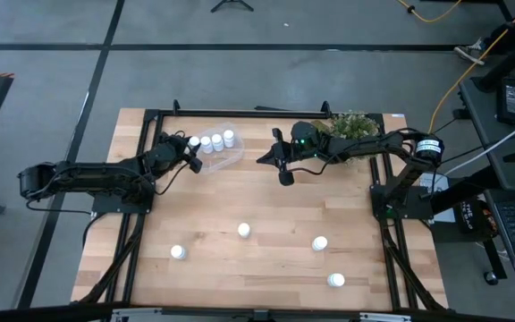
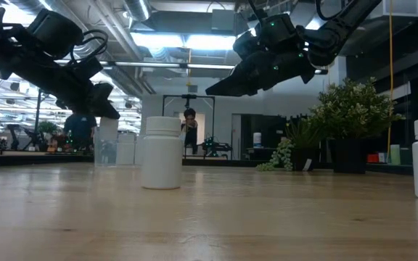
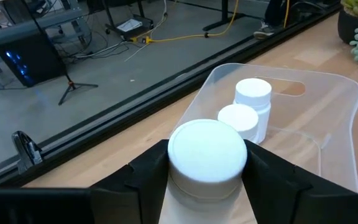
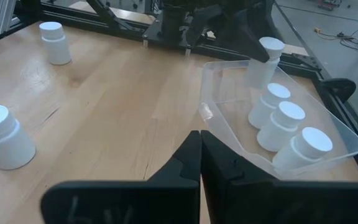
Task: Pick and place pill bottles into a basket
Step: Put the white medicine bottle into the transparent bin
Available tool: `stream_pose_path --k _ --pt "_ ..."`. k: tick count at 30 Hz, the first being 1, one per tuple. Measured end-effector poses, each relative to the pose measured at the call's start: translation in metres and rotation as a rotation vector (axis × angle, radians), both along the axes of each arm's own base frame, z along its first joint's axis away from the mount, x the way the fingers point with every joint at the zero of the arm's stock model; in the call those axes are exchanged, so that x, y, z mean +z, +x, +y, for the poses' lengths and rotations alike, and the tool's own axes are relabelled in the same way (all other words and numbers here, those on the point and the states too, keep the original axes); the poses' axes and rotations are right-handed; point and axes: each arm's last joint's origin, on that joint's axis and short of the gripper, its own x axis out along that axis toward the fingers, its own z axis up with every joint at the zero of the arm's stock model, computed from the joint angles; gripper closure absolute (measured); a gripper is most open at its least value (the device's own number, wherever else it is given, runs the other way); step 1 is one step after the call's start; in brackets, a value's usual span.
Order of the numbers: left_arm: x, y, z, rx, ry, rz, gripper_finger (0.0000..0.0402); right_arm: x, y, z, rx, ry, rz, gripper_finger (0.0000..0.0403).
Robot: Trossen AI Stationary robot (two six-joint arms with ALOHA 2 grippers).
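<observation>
Wooden table [image 1: 257,215] inspected from above, with grey floor around it and a potted plant [image 1: 351,125] at its far right edge. Left gripper [image 1: 193,154] had its jaws clamped on a pill bottle [image 3: 207,152], held by the body just under the cap, at the left end of the basket [image 1: 231,154]. Three more bottles [image 1: 216,140] stood upright in a row inside the basket, near its far wall; the clear basket itself lay at the far side of the table, left of centre. Right gripper [image 1: 283,167] hung above the table just right of the basket, its fingers [image 4: 191,163] pressed together with nothing between them. Four bottles remained standing on the near half of the table: one near left [image 1: 178,253], one central [image 1: 244,231], one right of centre [image 1: 320,242], and one nearest the front edge [image 1: 335,280].
</observation>
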Motion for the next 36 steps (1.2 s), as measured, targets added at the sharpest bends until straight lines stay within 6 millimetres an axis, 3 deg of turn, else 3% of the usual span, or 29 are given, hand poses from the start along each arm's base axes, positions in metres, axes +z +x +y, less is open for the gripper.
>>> stream_pose_path --k 36 --pt "0.0001 0.0001 0.0 -0.002 -0.001 -0.001 0.0225 0.0 0.0001 0.0001 0.0 0.0 0.0 0.0398"
